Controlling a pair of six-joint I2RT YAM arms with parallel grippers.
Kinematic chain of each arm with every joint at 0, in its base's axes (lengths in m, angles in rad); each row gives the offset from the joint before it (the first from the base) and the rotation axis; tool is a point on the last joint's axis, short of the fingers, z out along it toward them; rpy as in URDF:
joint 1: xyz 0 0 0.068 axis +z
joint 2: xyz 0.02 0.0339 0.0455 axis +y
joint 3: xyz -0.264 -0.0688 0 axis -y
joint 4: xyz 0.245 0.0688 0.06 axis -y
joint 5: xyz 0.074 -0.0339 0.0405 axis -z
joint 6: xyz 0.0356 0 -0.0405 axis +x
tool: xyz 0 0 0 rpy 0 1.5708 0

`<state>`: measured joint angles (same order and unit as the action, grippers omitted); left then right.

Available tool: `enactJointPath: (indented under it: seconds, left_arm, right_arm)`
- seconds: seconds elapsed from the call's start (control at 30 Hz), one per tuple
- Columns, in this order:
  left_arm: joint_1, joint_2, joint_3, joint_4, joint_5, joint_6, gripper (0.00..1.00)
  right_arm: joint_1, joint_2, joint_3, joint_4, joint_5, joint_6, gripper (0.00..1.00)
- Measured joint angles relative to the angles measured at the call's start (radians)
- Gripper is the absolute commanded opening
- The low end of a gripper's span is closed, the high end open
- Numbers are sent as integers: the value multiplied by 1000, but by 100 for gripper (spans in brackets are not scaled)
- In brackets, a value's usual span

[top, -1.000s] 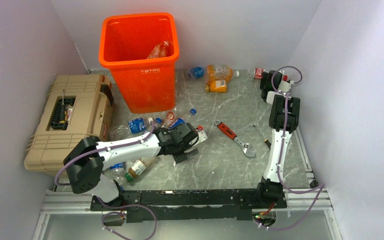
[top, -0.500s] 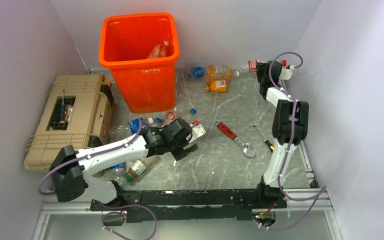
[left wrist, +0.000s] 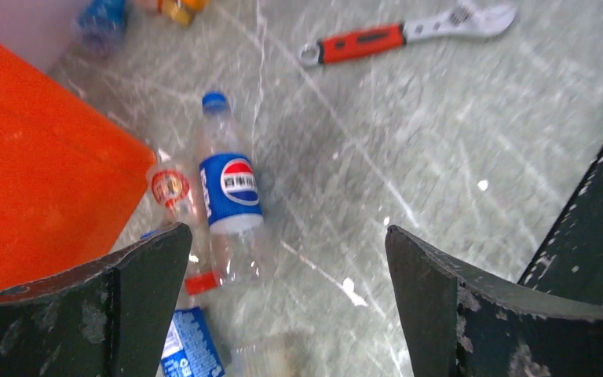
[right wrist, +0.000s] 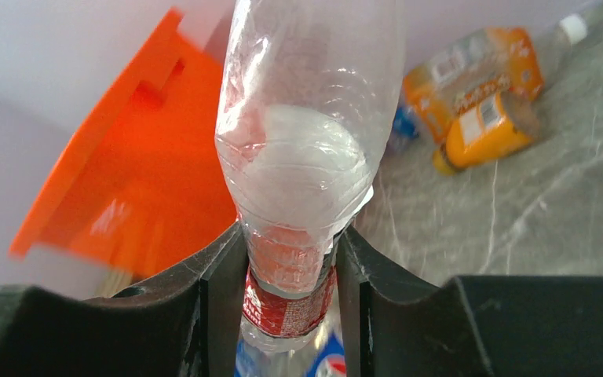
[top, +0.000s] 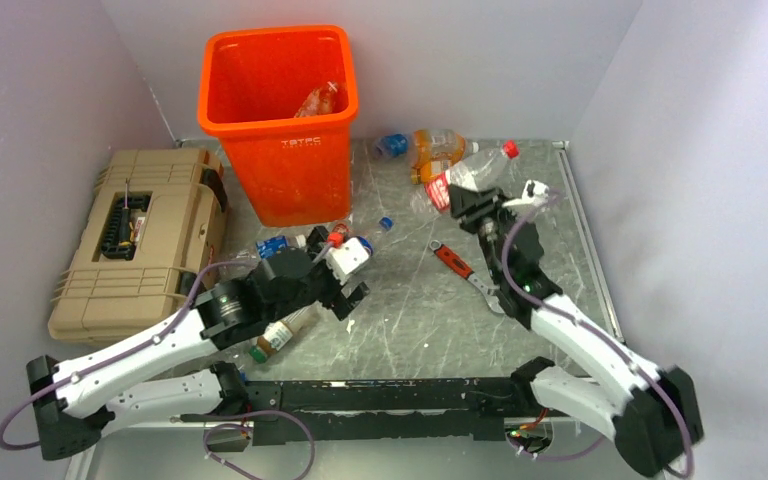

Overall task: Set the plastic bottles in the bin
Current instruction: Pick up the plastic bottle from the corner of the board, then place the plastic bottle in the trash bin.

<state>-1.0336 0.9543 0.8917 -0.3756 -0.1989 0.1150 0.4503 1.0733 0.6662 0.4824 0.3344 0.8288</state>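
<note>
Over table (top: 410,320), right gripper (right wrist: 289,243) clamping clear bottle (right wrist: 306,118)

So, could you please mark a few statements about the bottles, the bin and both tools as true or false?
1. The right tool grips a clear red-labelled bottle. True.
2. The left tool is shut on a Pepsi bottle. False: it is open and empty, and the Pepsi bottle lies on the table beneath it.
3. A discarded bottle lies inside the orange bin. True.
4. The red-handled wrench lies in the orange bin. False: it lies on the table.
</note>
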Motion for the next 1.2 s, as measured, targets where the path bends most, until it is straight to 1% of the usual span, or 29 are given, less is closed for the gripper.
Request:
enactJointPath:
  seconds: [0.1,0.17,0.3,0.4,0.47,0.6,0.7,0.8,0.97,1.2]
  left_arm:
    - [0,-92,-41,71,45,1,100]
    - [0,-146,-55,99,73,0,100]
    - [0,-194,-66,157,142,-9,99]
    - [2,-187,-65,197,195,-39,100]
    - [7,-162,-50,211,233,-79,99]
    - [16,-84,19,230,289,-164,99]
    - [20,-41,52,299,332,-236,100]
    - [20,2,84,370,364,-300,100]
    - [20,80,179,379,349,-349,100]
    - [20,202,288,339,323,-418,100]
  right_arm:
    - [90,-206,-112,-69,-4,-90,31]
    - [121,-309,-147,-115,-50,-140,31]
    - [159,-477,-188,-243,-219,-240,31]
    - [167,-556,-203,-343,-353,-293,33]
    - [168,-592,-204,-411,-453,-328,33]
    - [172,-606,-203,-494,-563,-377,29]
    - [180,-579,-196,-545,-634,-408,27]
    - [202,-554,-195,-556,-681,-427,26]
    - [231,-552,-195,-560,-734,-444,26]
    - [248,-558,-195,-557,-763,-455,24]
